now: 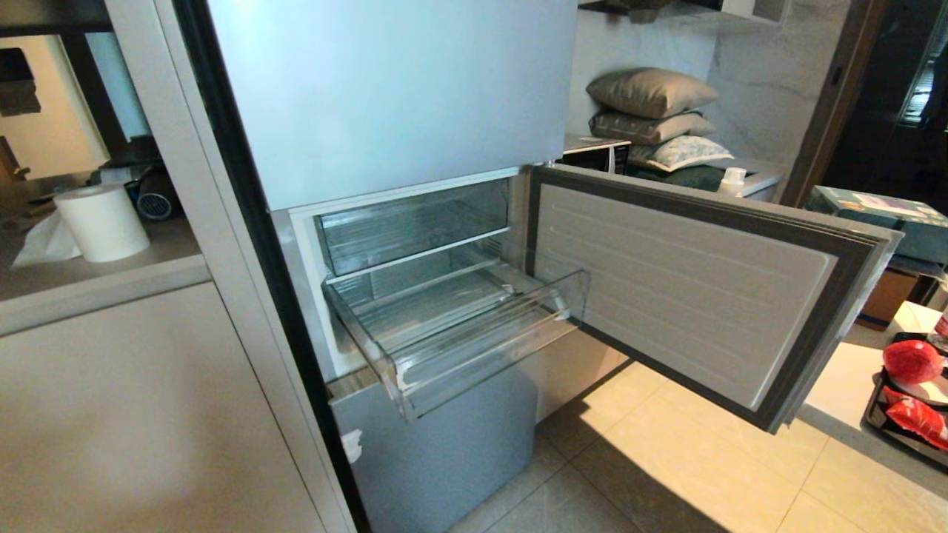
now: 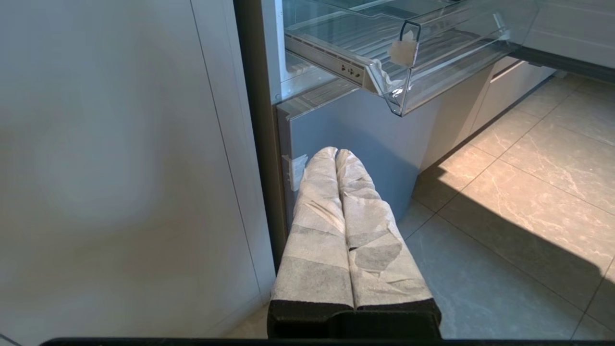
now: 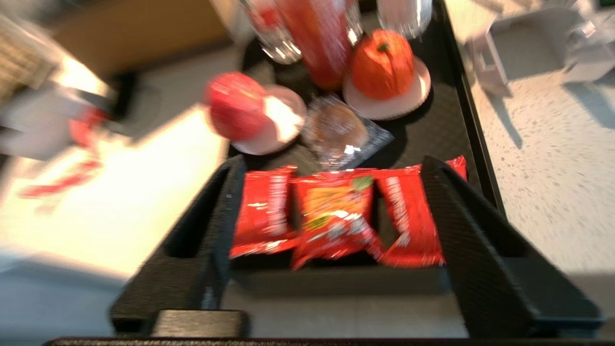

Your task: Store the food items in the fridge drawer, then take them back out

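Holding nothing, fridge drawer (image 1: 459, 326), seemingly.

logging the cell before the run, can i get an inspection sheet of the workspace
surface: black tray on a pale speckled counter.
job's things: fridge drawer pulled out, nothing in it; red apple on a small plate; red snack packets on the tray.
clutter: orange fruit, wrapped bun, bottles.
hands: right hand open above the packets; left hand shut, low by the fridge.
cables: nothing seen.
surroundings: open fridge door, paper roll, pillows, tiled floor.
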